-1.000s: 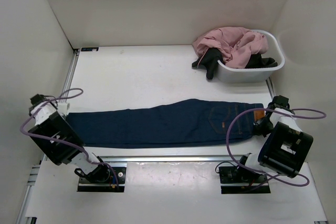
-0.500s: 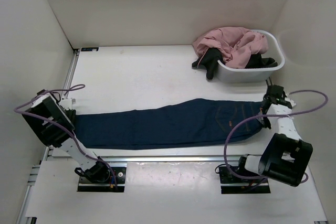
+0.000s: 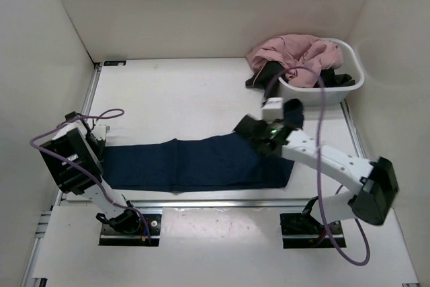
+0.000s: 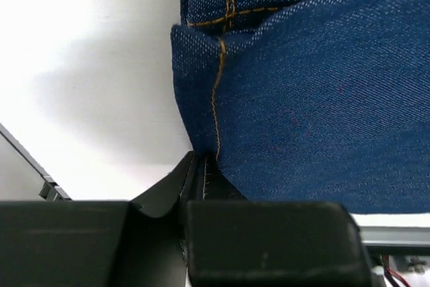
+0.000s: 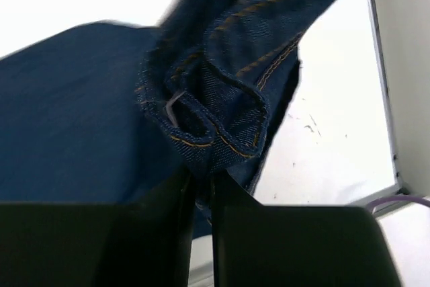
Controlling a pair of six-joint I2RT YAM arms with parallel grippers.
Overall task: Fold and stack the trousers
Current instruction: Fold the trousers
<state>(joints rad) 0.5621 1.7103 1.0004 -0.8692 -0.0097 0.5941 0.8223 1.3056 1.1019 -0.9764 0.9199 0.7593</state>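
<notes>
The dark navy jeans (image 3: 195,164) lie along the near part of the table, legs to the left. My left gripper (image 3: 101,147) is shut on the leg hem (image 4: 213,122) at the left end. My right gripper (image 3: 259,130) is shut on the waistband end (image 5: 215,115) and holds it lifted above the right part of the jeans, so the waist part is doubled back over the legs. The tan patch and back pocket are hidden.
A white basket (image 3: 322,89) at the back right holds a pink garment (image 3: 295,55) and a black garment (image 3: 269,78) that hangs over its left rim. A metal rail (image 3: 215,203) runs along the near table edge. White walls close in both sides.
My right gripper has carried the waistband from the right end leftward and up over the jeans, folding them. My left gripper has stayed at the hem, shifting slightly right.
</notes>
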